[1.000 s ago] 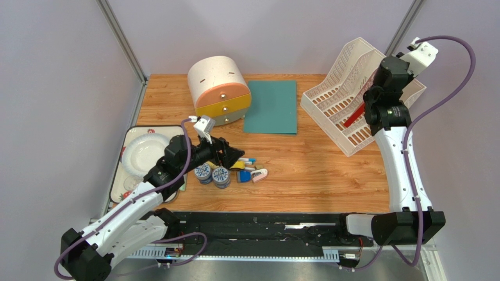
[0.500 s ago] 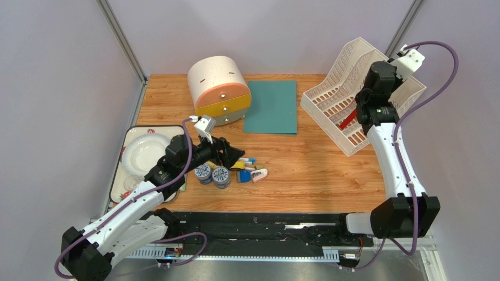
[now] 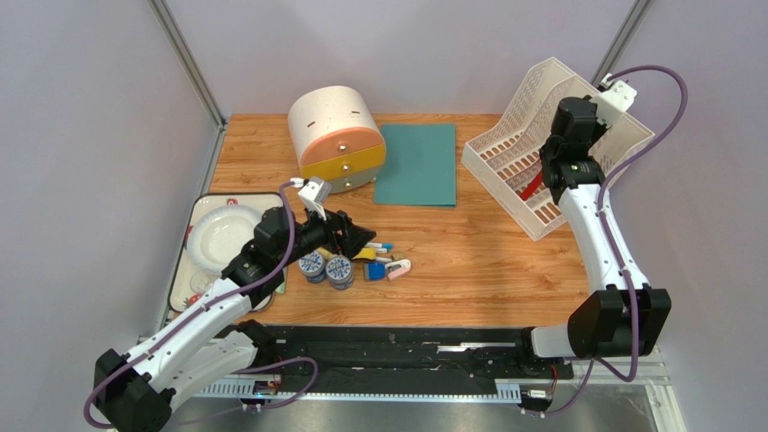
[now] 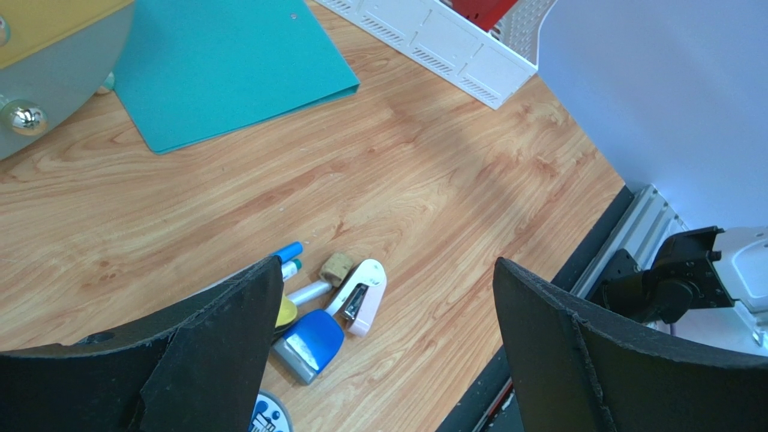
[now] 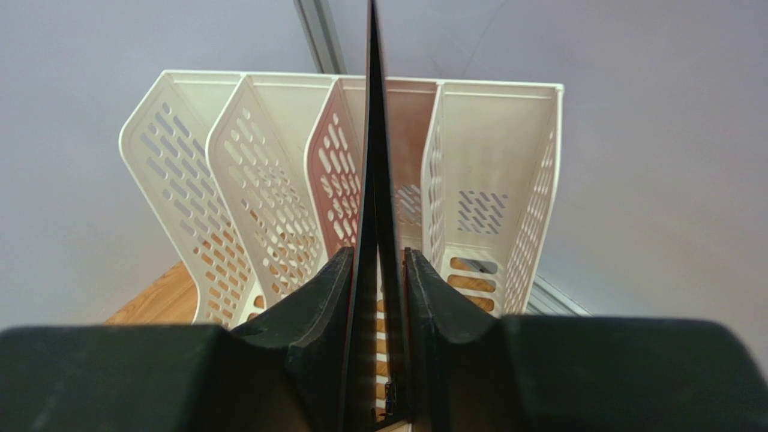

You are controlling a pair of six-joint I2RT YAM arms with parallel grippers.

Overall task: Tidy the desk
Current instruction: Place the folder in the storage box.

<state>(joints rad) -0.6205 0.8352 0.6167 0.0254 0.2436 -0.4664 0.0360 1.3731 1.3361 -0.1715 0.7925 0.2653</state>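
Observation:
The wood-grain desk [image 3: 469,261] holds scattered items. My right gripper [image 3: 557,165] is shut on a red folder [image 3: 534,183], held on edge in a slot of the white file rack [image 3: 514,153] at the back right. In the right wrist view my gripper [image 5: 377,256] pinches the folder's thin edge [image 5: 372,135], which points into the rack's [image 5: 261,180] third slot. My left gripper [image 3: 361,238] is open and empty above a pile of small things: a pink-white stapler [image 4: 361,292], markers [image 4: 288,252], a blue item [image 4: 309,340] and a cork [image 4: 338,266].
A teal folder [image 3: 417,165] lies flat at the back middle beside a round cream drawer box [image 3: 335,135]. Two small tubs with patterned lids sit under my left arm. A tray [image 3: 180,261] with a white plate [image 3: 221,236] is at the left edge.
My right arm has swung left and down, carrying the red folder deeper into the file rack. My left arm has not moved.

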